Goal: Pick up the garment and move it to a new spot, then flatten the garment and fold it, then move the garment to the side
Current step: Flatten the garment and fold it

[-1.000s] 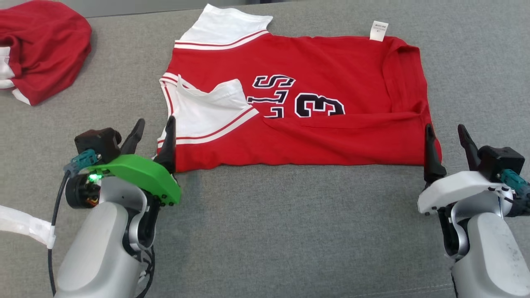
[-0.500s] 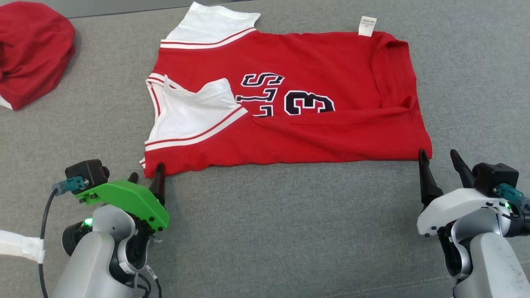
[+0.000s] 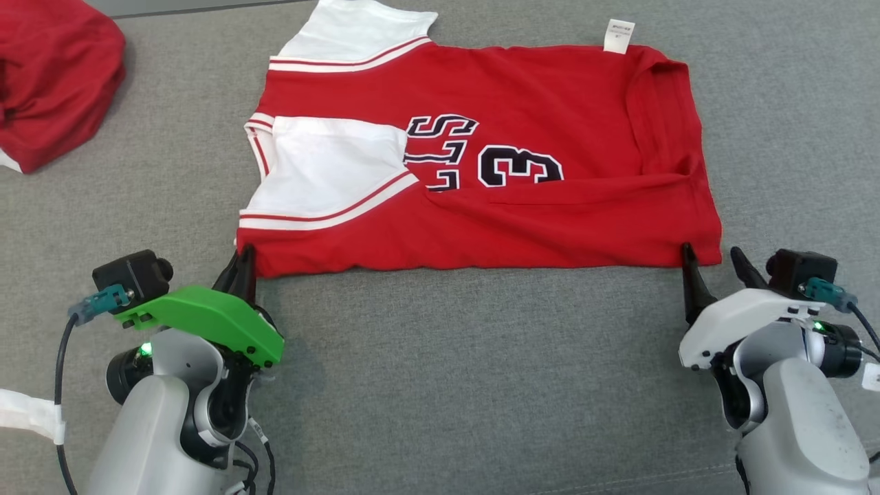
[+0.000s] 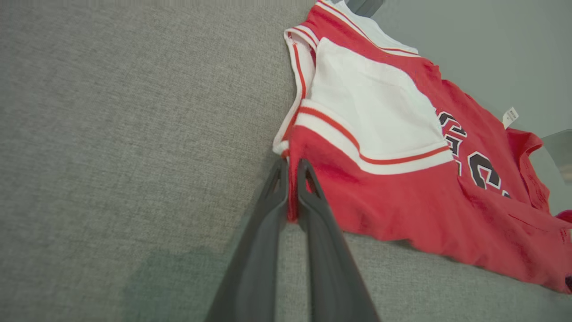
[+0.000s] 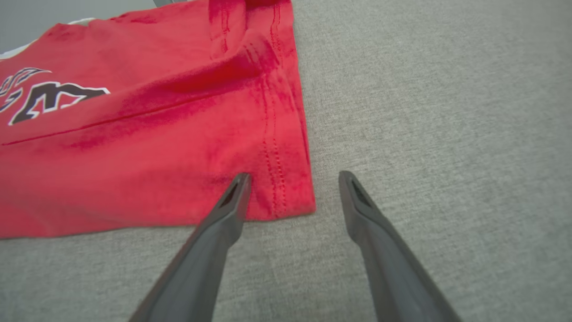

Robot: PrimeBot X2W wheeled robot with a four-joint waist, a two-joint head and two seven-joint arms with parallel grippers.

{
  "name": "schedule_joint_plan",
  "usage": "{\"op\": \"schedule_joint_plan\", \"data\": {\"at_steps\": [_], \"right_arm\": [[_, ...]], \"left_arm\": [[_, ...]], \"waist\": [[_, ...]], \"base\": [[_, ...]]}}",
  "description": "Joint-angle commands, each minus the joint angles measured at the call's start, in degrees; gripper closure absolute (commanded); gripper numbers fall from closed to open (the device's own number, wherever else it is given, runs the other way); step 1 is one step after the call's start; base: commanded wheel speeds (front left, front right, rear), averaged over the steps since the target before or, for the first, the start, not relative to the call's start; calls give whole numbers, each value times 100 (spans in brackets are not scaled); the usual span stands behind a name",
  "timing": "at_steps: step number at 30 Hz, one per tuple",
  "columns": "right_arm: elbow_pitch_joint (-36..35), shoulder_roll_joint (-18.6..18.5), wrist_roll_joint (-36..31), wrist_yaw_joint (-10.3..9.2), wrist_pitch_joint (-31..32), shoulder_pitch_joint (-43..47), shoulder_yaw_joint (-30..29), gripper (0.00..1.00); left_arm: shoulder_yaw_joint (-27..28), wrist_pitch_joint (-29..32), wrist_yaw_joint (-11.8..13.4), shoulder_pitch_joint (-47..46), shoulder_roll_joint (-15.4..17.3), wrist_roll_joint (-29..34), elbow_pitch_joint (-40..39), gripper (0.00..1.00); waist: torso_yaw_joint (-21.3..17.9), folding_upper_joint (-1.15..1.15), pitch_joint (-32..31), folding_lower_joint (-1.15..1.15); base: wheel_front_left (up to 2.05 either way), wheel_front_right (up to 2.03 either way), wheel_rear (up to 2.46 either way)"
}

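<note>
**A:** Where is the jersey?

**B:** The red jersey (image 3: 481, 158) lies spread out mid-bench, nearer the far edge. Its number shows, and its white sleeve (image 3: 330, 172) is folded in over the body. I judge this to be the folding step.

**A:** And the tools?

**B:** The left tool (image 4: 290, 167) is clenched on the jersey's near-left corner, with the cloth edge pinched between both fingers. The right tool (image 5: 295, 176) stands released at the near-right corner. One of its fingers rests on the cloth and the other is over the bare bench (image 3: 467, 357) just beside it.

**A:** What next?

**B:** The right tool probably has to close on its corner. Then both should evenly drag the jersey toward the near side of the bench, keeping it taut.

**A:** What differs from a second ago?

**B:** The left tool was released then, alongside the sleeve, and now it grips the corner. The sleeve had a raised flap, which now lies flat. The right tool is open as before. A crumpled red garment (image 3: 55, 75) sits at the far-left corner, well apart.
</note>
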Motion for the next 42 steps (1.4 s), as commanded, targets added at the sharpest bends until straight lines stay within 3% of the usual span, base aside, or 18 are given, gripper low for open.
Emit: {"op": "schedule_joint_plan", "data": {"at_steps": [1,2,3,4,5,6,7,8,17,28,31,37,38,40,41,42], "right_arm": [[183,-16,61,-6,72,-135,38,0],[355,-14,22,-6,140,-203,75,0],[485,-17,-18,-5,198,-264,75,15],[636,-13,-64,-5,251,-329,71,45],[727,-3,-86,-5,302,-372,74,60],[796,-1,-75,-5,337,-404,88,67],[839,6,-4,-4,366,-441,114,95],[852,11,51,-3,392,-463,143,100],[-258,-17,72,-4,706,-210,100,100],[-2427,-19,341,-4,1667,1600,-59,100],[-2658,-16,486,-4,1749,2012,-126,100],[-2610,-17,670,-6,1669,2371,-159,100],[-2558,-17,680,-6,1623,2368,-134,100],[-2465,-19,668,-6,1531,2350,-110,100],[-2427,-18,659,-6,1497,2336,-99,92],[-2379,-19,639,-6,1444,2320,-99,64]], "left_arm": [[1,-49,-38,46,9,44,-82,100],[-9,-53,-44,89,0,34,-151,100],[-16,-77,-52,121,-4,38,-202,100],[-35,-100,-56,151,-21,46,-265,100],[-49,-103,-59,171,-37,44,-317,100],[-69,-124,-74,181,-52,43,-364,100],[-88,-144,-83,200,-61,50,-417,100],[-113,-153,-85,225,-68,67,-471,100],[-217,-167,-28,631,-38,85,-1138,100],[-299,116,498,2269,112,-77,-2427,100],[-265,61,588,2599,218,7,-2435,100],[-152,-46,693,2876,25,-224,-2265,100],[-144,-48,710,2885,15,-225,-2196,91],[-129,-65,741,2892,-22,-257,-2096,55],[-127,-68,757,2889,-18,-245,-2052,36],[-130,-53,768,2885,-14,-241,-2002,0]], "waist": [[68,0,5,0],[102,0,-2,0],[130,0,-7,0],[174,0,-17,0],[205,0,-30,0],[239,0,-50,0],[268,0,-79,0],[293,0,-122,0],[369,0,-603,0],[388,0,-878,0],[348,0,-849,0],[230,0,-693,0],[207,0,-659,0],[173,0,-598,0],[160,0,-571,0],[147,0,-544,0]], "base": [[0,0,0],[0,0,0],[0,0,0],[0,0,0],[0,0,0],[0,0,0],[0,0,0],[0,0,0],[0,0,0],[0,0,0],[0,0,0],[0,0,0],[0,0,0],[0,0,0],[0,0,0],[0,0,0]]}}
